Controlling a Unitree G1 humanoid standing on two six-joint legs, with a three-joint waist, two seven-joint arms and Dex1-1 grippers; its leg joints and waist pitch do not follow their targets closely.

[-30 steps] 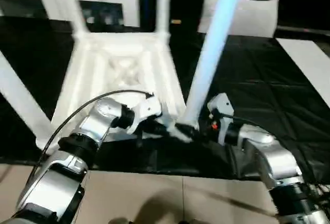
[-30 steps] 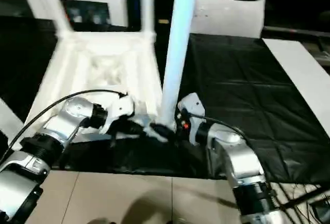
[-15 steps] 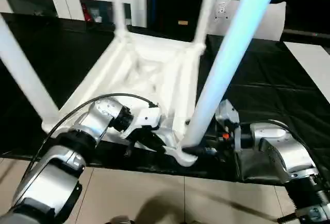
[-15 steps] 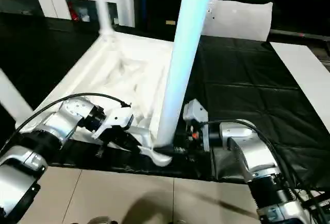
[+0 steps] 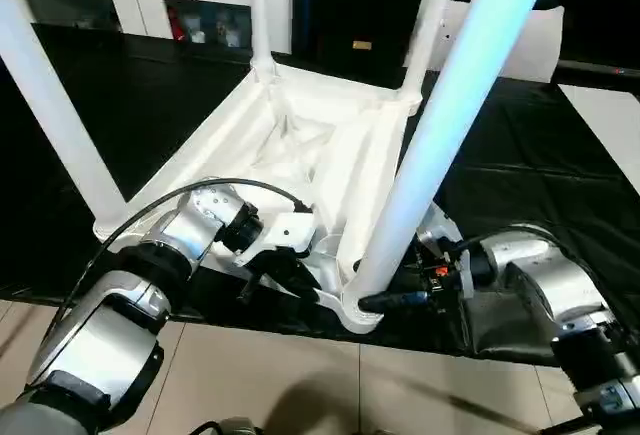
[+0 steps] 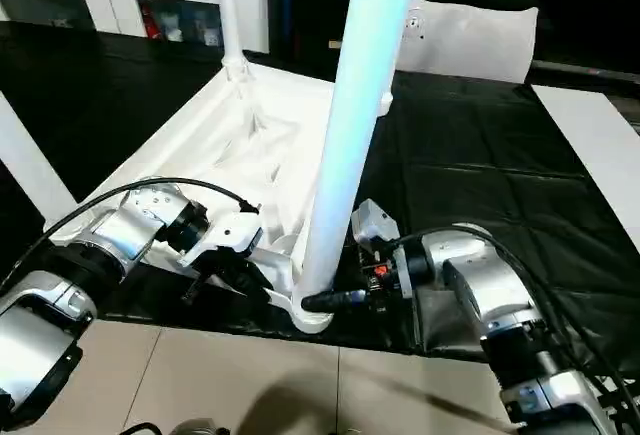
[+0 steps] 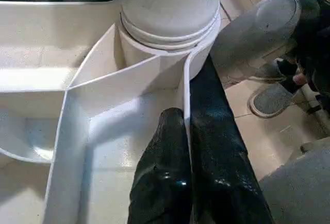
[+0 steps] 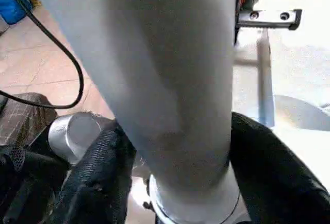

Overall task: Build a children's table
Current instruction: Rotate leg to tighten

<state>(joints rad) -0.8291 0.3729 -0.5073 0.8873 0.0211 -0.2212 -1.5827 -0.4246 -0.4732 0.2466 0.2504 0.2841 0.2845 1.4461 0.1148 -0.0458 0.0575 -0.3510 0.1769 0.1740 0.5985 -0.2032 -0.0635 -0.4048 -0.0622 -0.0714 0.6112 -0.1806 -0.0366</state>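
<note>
Tabletop (image 5: 300, 145) is lying upside down on the black mat (image 5: 520, 165), legs up. Left gripper (image 7: 188, 147) is pinching the tabletop's rim wall beside the near corner socket. Right gripper (image 8: 175, 177) is wrapping the near leg (image 5: 440, 125) at its base, fingers (image 8: 98, 177) touching both sides.

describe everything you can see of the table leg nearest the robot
The nearest leg is a long, smooth, round white plastic post, tinted bluish. It stands nearly upright, leaning slightly, its base seated in the near corner socket of the upside-down tabletop. The right claw closes around it just above the socket; the left claw pinches the rim wall beside it.
</note>
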